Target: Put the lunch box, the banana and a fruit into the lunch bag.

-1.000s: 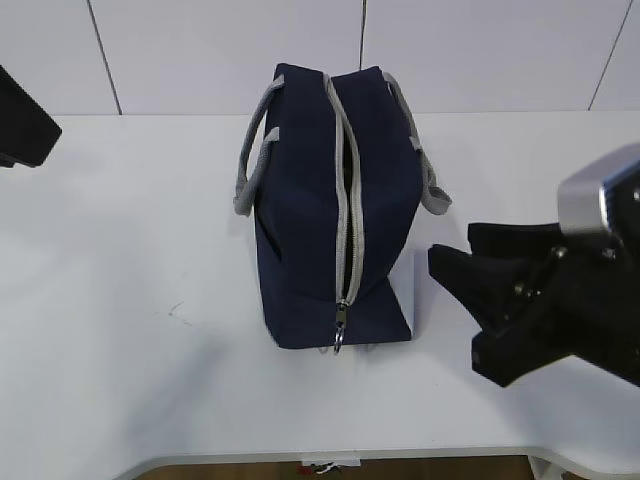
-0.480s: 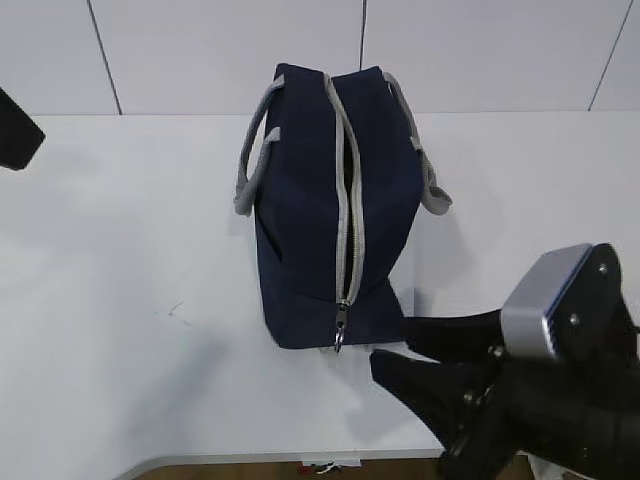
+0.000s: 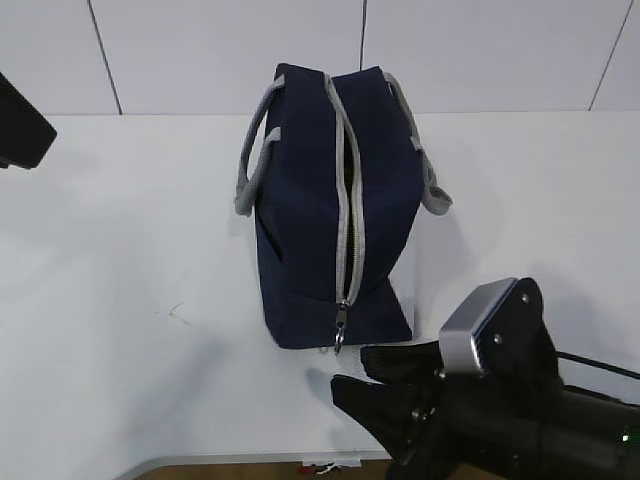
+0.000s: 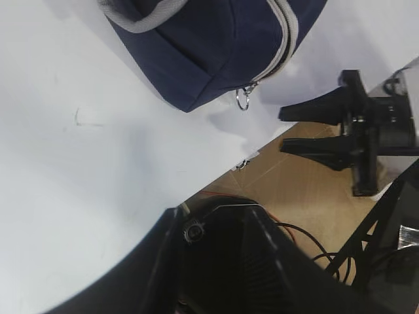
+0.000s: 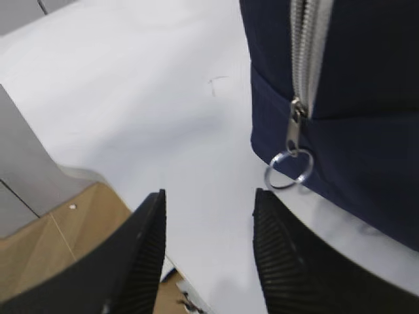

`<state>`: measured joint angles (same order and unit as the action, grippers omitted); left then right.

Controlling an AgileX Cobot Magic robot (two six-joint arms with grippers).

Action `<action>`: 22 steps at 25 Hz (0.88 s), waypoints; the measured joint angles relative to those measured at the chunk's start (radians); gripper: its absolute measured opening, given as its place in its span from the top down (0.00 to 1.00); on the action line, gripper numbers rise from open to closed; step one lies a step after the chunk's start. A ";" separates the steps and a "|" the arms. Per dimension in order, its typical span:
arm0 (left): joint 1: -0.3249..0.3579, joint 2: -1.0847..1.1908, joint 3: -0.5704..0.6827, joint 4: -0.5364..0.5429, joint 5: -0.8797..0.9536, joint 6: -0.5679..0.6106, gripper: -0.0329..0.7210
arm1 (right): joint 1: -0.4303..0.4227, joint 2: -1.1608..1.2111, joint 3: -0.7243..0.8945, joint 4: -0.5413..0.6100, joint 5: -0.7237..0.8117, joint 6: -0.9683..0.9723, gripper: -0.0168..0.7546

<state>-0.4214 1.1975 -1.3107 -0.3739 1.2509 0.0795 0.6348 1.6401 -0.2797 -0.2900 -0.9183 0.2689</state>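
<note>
On the white table [image 3: 120, 300], toward the far middle: the lunch bag [image 3: 310, 210], navy, standing upright, long axis running near to far. Along its top, a grey zipper [image 3: 350, 200], parted in its far stretch into a dark slit and drawn together toward the near end. At that near end, the zipper pull [image 3: 341, 318] with its metal ring [image 5: 289, 170] hanging down the bag's front face. On either side of the top, a grey handle [image 3: 252, 160], drooping outward. Low on the bag's right side, a sliver of white panel.

At the near right edge of the table: the right gripper [image 3: 372, 385], fingers pointing left toward the bag's near corner, spread apart with nothing between them, just short of the ring and not touching it. In the right wrist view, only bare tabletop in the gap between the two ribbed black fingers [image 5: 141, 255].

At the far left edge of the exterior view: only a dark corner of the left arm [image 3: 22, 125]. In the left wrist view, the left gripper [image 4: 216, 242] high above the table, fingers apart, empty, well clear of the bag.

Lunch box, banana and fruit: not visible in any view.
</note>
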 joint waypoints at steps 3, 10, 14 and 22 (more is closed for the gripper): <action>0.000 0.000 0.000 -0.002 0.000 0.000 0.63 | 0.000 0.094 -0.019 0.011 -0.091 0.000 0.51; 0.000 0.000 0.000 -0.002 0.000 0.000 0.63 | 0.000 0.166 -0.065 0.081 -0.106 0.002 0.51; 0.000 0.000 0.000 -0.002 0.002 0.000 0.63 | 0.000 0.173 -0.099 0.099 -0.042 0.002 0.51; 0.000 0.000 0.000 -0.001 0.002 0.000 0.63 | 0.000 0.175 -0.153 0.103 0.080 0.002 0.51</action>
<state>-0.4214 1.1975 -1.3107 -0.3745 1.2527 0.0795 0.6348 1.8152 -0.4326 -0.1875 -0.8386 0.2710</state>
